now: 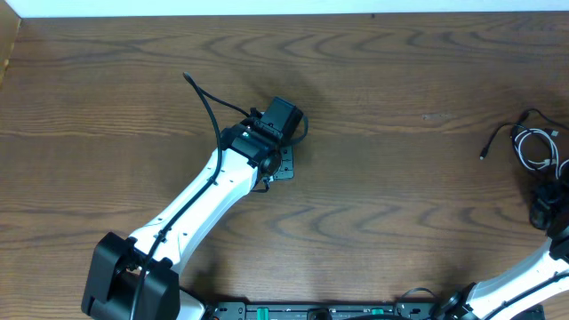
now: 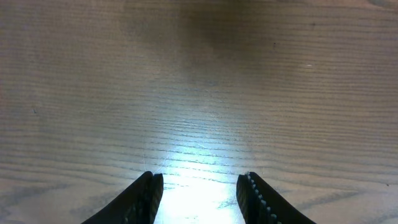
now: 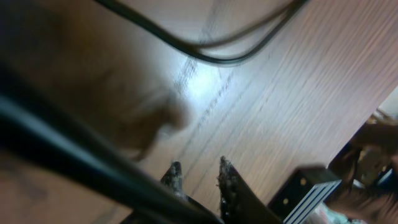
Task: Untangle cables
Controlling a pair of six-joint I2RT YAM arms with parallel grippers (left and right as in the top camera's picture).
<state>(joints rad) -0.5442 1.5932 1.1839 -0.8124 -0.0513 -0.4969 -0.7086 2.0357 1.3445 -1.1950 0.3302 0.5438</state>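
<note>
— Entry one: left tool (image 2: 199, 182)?
— Wide. Fingers (image 2: 146, 194) well apart, nothing between them, only bare lit wood below. Located near the middle of the tabletop (image 1: 400, 222), at the end of the white left arm (image 1: 204, 200).

— Entry two: right tool (image 3: 199, 167)?
— Narrow. A slim gap between the tips, wood showing through, nothing gripped. Low over the wood by the right edge, on the right arm (image 1: 520, 276).

— Entry three: the cords?
— Two, both at the far right edge of the tabletop, well apart from the left tool. Black cord (image 1: 484, 152): thin, plug end pointing toward the middle, running up and to the right into the bundle. White cord (image 1: 523, 151): thin, in loose loops just beside the black one. Overlapping in places, though too small to tell exactly where.

— Held by either tool?
— No. Both lying on the wood, in the overhead view just above the dark wrist (image 1: 542, 209) of the right arm.

— Anything further from the right wrist view?
— Dark strand (image 3: 217, 60), curved across the wood ahead of the tips, apart from them. Blurred; cannot tell whether the same black cord. Also a thick dark band (image 3: 62, 146) across the lower left foreground, out of focus, not identifiable.
</note>
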